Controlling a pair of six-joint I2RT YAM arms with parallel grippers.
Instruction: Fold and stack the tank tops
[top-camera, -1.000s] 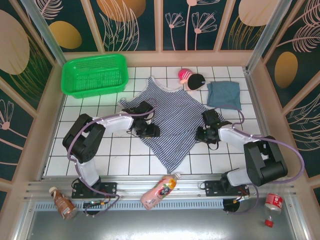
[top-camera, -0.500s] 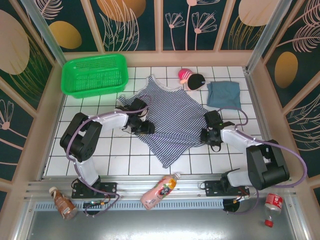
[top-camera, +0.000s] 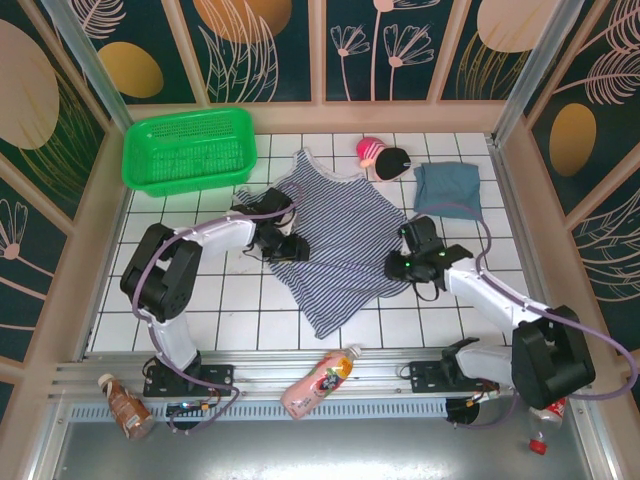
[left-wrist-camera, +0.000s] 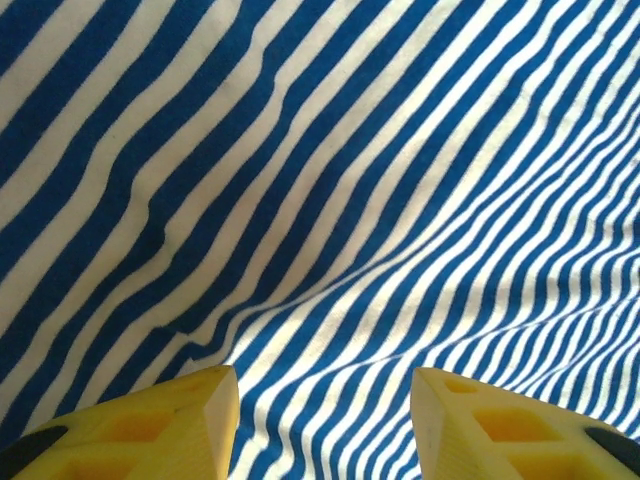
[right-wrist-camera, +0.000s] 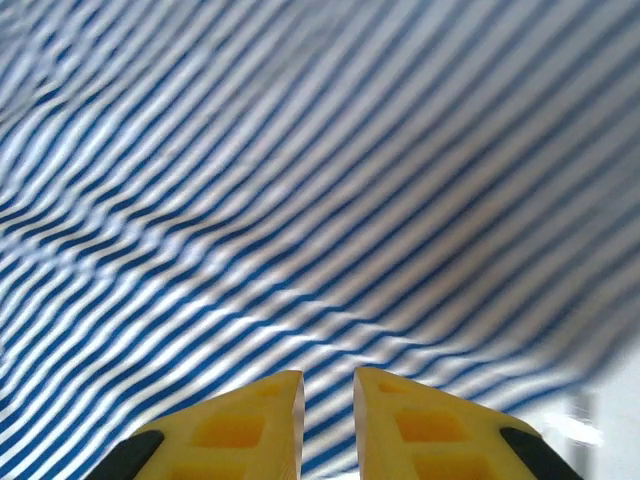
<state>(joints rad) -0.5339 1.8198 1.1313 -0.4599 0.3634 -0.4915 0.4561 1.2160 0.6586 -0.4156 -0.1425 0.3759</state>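
While both arms reach over the white tiled table (top-camera: 232, 303), the striped tank top (top-camera: 335, 235) lies spread open at its centre. Its long axis runs far to near: neckline and straps point toward the far edge, and one hem corner points toward the arm bases. The left gripper (top-camera: 292, 248) rests at the garment's left edge, fingers (left-wrist-camera: 160, 425) set wide apart over the cloth. The right gripper (top-camera: 397, 268) sits at the right edge, fingers (right-wrist-camera: 235, 425) drawn nearly together on striped cloth. The blue-grey tank top (top-camera: 448, 188) lies folded at the far right.
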